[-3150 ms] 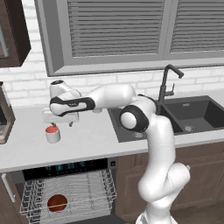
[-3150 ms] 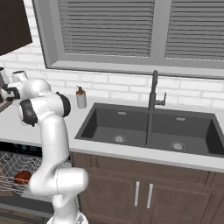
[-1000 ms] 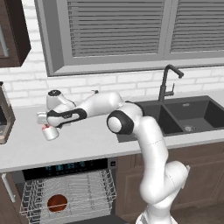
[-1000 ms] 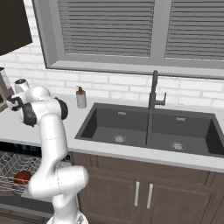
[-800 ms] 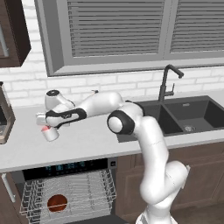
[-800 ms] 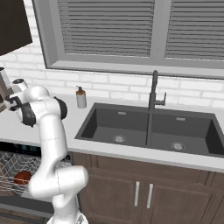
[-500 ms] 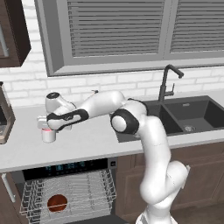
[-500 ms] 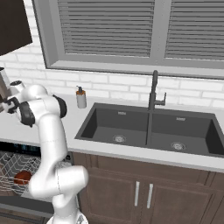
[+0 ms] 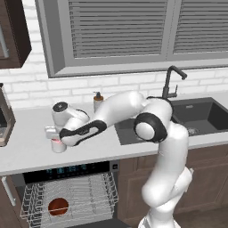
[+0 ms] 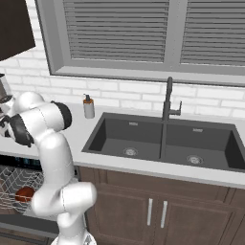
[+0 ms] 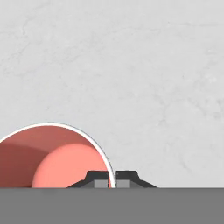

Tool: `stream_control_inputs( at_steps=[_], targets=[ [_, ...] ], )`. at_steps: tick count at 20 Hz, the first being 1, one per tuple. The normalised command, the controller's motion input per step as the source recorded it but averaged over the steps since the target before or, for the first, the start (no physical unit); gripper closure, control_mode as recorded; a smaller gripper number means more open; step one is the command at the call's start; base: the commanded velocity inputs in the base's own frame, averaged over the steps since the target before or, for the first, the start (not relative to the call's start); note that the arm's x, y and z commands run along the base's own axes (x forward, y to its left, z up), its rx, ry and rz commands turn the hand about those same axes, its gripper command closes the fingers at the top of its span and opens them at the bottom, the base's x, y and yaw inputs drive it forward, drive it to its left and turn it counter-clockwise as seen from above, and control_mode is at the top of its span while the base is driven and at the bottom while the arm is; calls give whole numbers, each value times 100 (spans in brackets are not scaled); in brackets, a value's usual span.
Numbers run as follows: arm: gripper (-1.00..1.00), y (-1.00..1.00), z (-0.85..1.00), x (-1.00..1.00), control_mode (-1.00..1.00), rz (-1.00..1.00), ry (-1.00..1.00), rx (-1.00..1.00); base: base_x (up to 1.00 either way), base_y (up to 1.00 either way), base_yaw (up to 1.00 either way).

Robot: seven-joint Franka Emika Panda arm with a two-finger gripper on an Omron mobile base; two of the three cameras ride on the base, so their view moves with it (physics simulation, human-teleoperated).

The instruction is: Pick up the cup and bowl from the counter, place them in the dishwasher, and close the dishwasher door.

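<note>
Fingertips of the gripper [image 11: 112, 178] are now pinching the cup [image 11: 52, 157] by its rim wall, one inside, one outside, having carried it toward the counter's front edge since a second ago. Cup is directly beneath the hand, already being carried toward the dishwasher. Below, the bowl [image 9: 58, 206] is resting in the dishwasher [image 9: 67, 198] rack.

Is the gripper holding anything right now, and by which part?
Yes: the gripper has the cup pinched by its rim, one fingertip inside the red interior and one outside the wall. The cup sits low by the counter.
</note>
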Motion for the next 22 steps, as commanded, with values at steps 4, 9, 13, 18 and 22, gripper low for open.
stream_control_inputs(
  at_steps=[4,9,13,18,22],
  targets=[
    [100,-100,23,-100,-100,-8,-16,6,0,0,0],
    [100,-94,5,-100,-100,-7,0,17,0,0,0],
    [100,-71,-5,-100,-100,-5,4,14,0,0,0],
    [100,-37,-25,-70,-100,-4,4,2,0,0,0],
    [100,-3,-38,-19,-100,-3,0,-2,0,0,0]
  ],
)
